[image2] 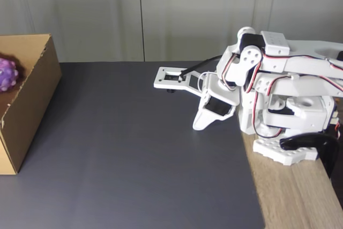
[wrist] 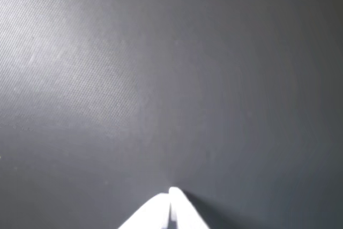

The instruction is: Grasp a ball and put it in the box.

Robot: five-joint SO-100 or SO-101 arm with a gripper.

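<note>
A dark grey mat [image2: 134, 148] covers most of the tabletop, with bare light wood [image2: 295, 197] at the right edge in the fixed view and pale wall panels [image2: 107, 14] behind. The ball [image2: 7, 73] sits inside the cardboard box [image2: 32, 95] at far left. The folded arm's tool [wrist: 171, 199] rests narrow, tips together, holding nothing, low over the mat.

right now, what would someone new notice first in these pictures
In the fixed view the white arm sits folded low at the right, on the edge of the dark mat. At the far left a purple ball lies inside the open box. In the wrist view the hand pokes in at the bottom, its fingers together over bare mat.
</note>
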